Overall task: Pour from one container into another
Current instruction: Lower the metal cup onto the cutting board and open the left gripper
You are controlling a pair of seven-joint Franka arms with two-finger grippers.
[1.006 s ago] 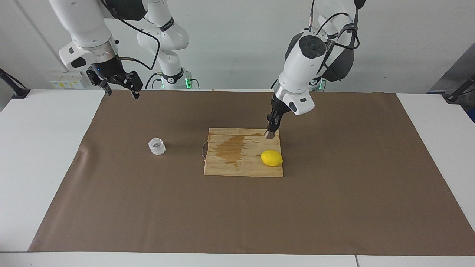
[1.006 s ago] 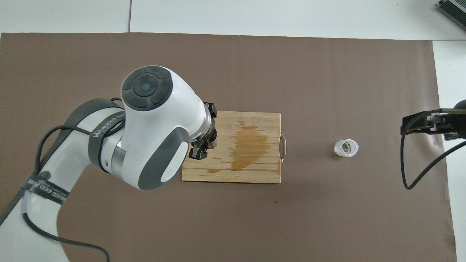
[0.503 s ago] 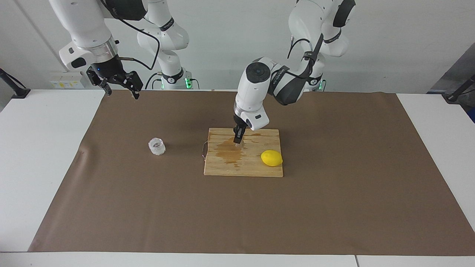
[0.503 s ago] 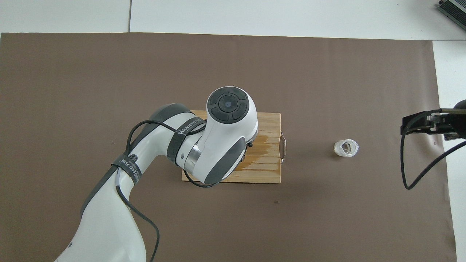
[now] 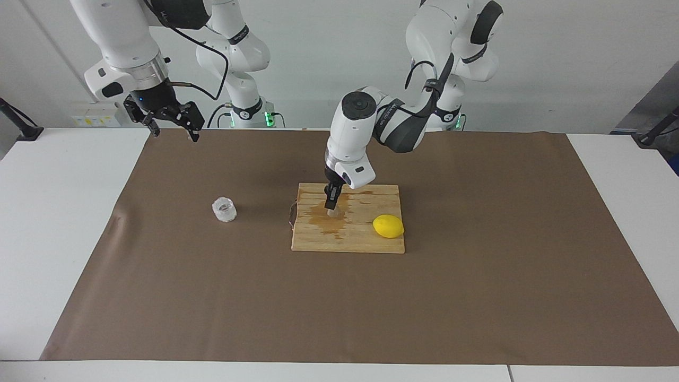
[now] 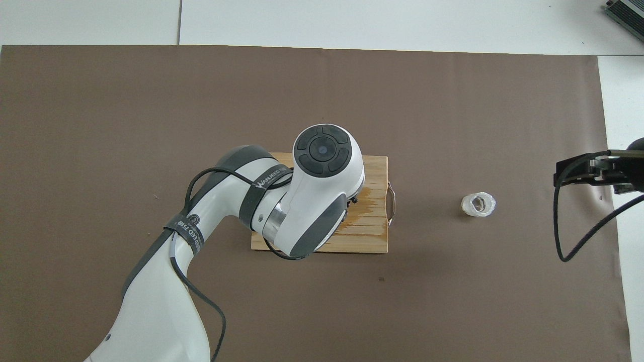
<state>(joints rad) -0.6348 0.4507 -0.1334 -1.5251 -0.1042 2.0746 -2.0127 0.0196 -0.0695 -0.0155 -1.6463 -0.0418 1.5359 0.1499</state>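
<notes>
Facing view: left claw (image 5: 331,208) grips jigger (image 5: 333,212) over board (image 5: 371,241) — cup (image 5: 224,209) well apart.

Carried the jigger (image 5: 332,211) in the left gripper (image 5: 331,207) from beside the lemon (image 5: 388,226) over the cutting board's (image 5: 347,241) wet stain (image 5: 326,220).

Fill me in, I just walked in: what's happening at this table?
The left gripper is shut on a small metal jigger, low over the wet patch on the wooden board. A lemon lies on the same board. The glass cup stands alone on the brown mat, toward the right arm's end. The right gripper waits open, raised above the mat's edge.
</notes>
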